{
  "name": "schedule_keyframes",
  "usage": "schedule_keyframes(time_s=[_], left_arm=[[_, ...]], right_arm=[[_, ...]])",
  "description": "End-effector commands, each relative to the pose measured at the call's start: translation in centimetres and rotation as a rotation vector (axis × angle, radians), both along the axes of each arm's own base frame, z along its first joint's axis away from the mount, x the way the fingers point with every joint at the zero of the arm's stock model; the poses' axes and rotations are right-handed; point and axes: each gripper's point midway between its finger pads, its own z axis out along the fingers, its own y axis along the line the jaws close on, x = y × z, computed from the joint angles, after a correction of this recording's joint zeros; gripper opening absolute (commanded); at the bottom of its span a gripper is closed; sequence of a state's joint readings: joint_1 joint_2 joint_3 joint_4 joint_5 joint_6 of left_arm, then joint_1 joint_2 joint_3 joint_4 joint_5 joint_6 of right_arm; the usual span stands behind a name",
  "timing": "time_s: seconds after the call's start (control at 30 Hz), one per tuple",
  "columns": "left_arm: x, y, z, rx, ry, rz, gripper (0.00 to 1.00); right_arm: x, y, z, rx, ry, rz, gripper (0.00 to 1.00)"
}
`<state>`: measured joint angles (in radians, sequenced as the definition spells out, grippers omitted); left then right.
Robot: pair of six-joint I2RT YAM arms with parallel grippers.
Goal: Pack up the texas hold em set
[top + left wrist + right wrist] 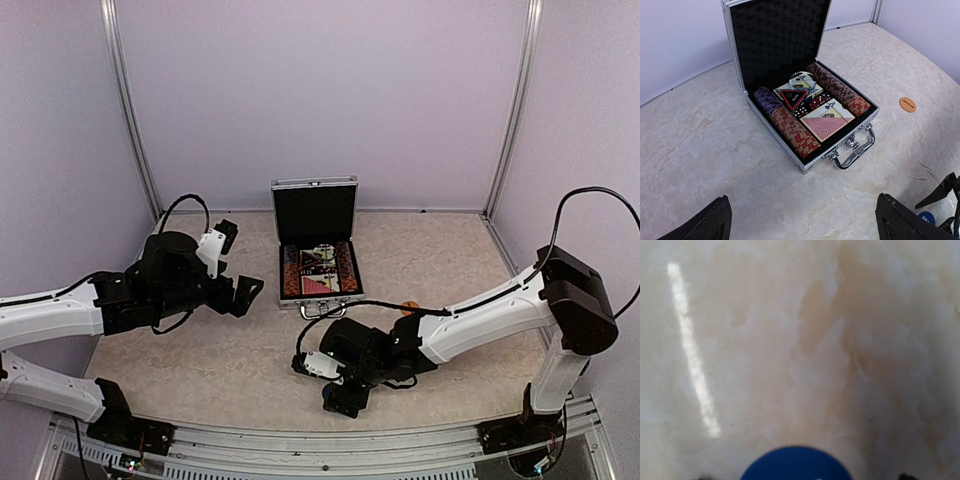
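With the case open mid-tabletop, lid upright and chips and cards inside, the left tool hangs just left of it, spread wide. Right tool sits low at a blue button, its jaws open. An orange button lies loose right of the case.

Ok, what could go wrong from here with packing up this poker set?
The blue disc lies flat under the right claw, so a pinch could slip off. The orange disc sits loose beside the case and could be forgotten. The case looks full, so a disc on top may block the lid.
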<state>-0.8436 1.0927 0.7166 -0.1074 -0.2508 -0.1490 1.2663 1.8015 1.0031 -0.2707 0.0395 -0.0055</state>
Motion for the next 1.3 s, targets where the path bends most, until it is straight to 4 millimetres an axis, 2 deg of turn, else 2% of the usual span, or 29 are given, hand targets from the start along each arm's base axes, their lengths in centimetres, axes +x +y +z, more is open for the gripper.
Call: schedule_keyframes(time_s=[0.0,0.2,0.43,0.6,0.97,1.27], left_arm=[[-0.2,-0.3,-0.3,0.006,0.011,-0.015,0.99],[-0.2,-0.3,-0.2,0.010,0.009,-0.014,0.99],[-0.1,-0.3,0.0,0.016,0.001,-0.012,0.99],[0.1,-0.4,-0.1,0.023,0.002,-0.014,0.99],[0.1,-0.4,-0.5,0.030,0.009,-0.014,0.99],[0.0,-0.4,-0.7,0.028,0.011,-0.014,0.99]], right_arm=[[0.3,-1.3,-2.2,-0.067,0.051,-0.051,0.84],[0.9,-2.0,-3.0,-0.071,0.097,-0.081,0.84],[0.3,-2.3,-3.8,-0.084,0.176,-0.074,0.81],[0.4,-2.7,-4.1,-0.107,0.174,-0.080,0.70],[-0.4,-3.9,-4.0,-0.149,0.160,-0.063,0.76],[-0.7,-5.1,-4.7,-0.173,0.169,-0.090,0.73]])
